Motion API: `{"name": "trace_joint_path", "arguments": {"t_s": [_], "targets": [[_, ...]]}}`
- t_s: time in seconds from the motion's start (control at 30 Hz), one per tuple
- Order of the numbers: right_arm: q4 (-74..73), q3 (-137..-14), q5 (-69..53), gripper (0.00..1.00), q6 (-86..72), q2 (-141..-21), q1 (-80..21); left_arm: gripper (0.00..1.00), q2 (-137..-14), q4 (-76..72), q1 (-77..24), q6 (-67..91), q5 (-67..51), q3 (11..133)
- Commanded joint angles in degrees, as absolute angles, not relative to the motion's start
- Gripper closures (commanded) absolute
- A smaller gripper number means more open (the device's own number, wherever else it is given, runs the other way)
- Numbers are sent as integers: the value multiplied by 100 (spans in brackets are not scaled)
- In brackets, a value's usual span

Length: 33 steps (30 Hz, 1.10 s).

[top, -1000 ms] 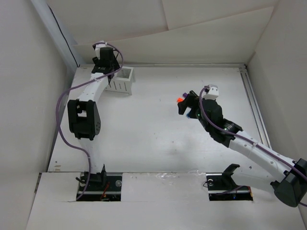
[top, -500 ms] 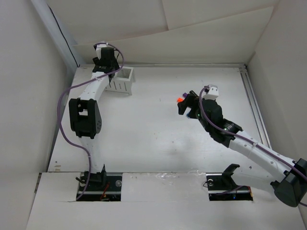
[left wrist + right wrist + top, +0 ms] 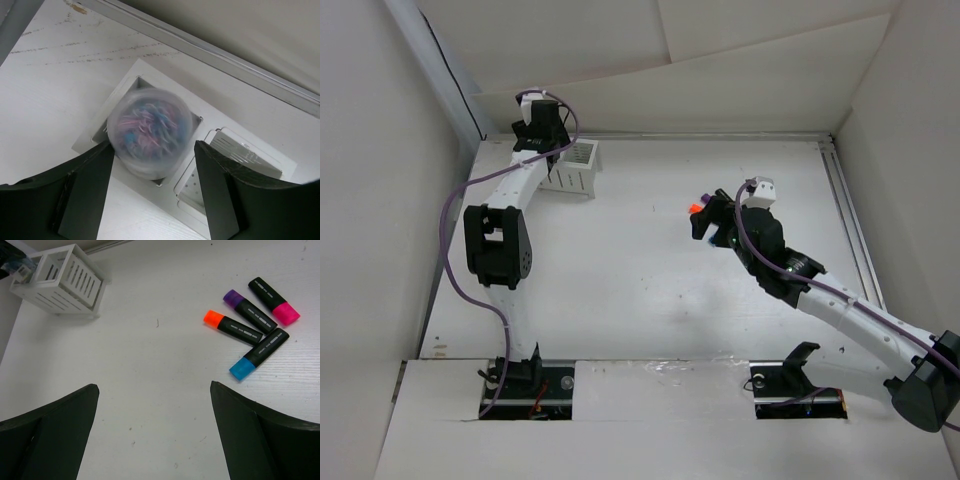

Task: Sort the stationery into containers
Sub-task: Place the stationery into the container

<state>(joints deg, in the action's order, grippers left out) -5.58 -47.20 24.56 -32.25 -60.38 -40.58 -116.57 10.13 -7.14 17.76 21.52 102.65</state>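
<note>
Organiser point(image 3: 576, 180) is sitting at 11 o'clock on the table point(image 3: 620, 300), with the left arm reaching over it.
Left gripper point(image 3: 152, 147) is hanging right above the organiser, one finger on each side of a clear round tub point(image 3: 150, 127) with multicoloured bits inside. The tub is sitting in the mouth of the compartment on the 9 o'clock side of the left wrist view and is showing up blurred. Its edge is running right up against both pads, so I cannot tell whether the jaws are clamping it or standing clear of it.
Right gripper point(image 3: 154, 386) is hovering over bare table at about 2 o'clock from table centre, jaws spread wide and gripping nothing.
In its wrist view, four are lying loose at 2 o'clock, close together: orange highlighter point(image 3: 232, 327), purple highlighter point(image 3: 252, 311), pink highlighter point(image 3: 272, 299), blue highlighter point(image 3: 260, 352). All are lying well apart from the organiser, which is showing at 10 o'clock in that view.
</note>
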Motion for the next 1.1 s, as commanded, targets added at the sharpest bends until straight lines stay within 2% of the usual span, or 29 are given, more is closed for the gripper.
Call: {"name": "trace_joint_path", "arguments": {"t_s": [0.0, 0.23, 0.33, 0.4, 0.67, 0.83, 1.07], "targets": [[-334, -4966, 2479, 1, -3111, -5915, -4104, 38, -11549, 827, -703, 1705, 2233, 10248], [-334, -4966, 2531, 1, -3111, -5915, -4104, 37, -11382, 826, -703, 1705, 2232, 10248], [-334, -4966, 2531, 1, -3111, -5915, -4104, 38, -11171, 651, -703, 1705, 2180, 10081], [-334, -4966, 2531, 1, -3111, -5915, -4104, 44, -11171, 598, -703, 1705, 2180, 10011], [-334, -4966, 2531, 1, -3111, -5915, -4104, 45, -11364, 949, -703, 1652, 2312, 10722], [-334, -4966, 2531, 1, -3111, -5915, -4104, 35, -11364, 1080, -650, 1652, 2312, 10828], [-334, -4966, 2531, 1, -3111, -5915, -4104, 37, -11750, 1625, -150, 1881, 1627, 11451]]}}
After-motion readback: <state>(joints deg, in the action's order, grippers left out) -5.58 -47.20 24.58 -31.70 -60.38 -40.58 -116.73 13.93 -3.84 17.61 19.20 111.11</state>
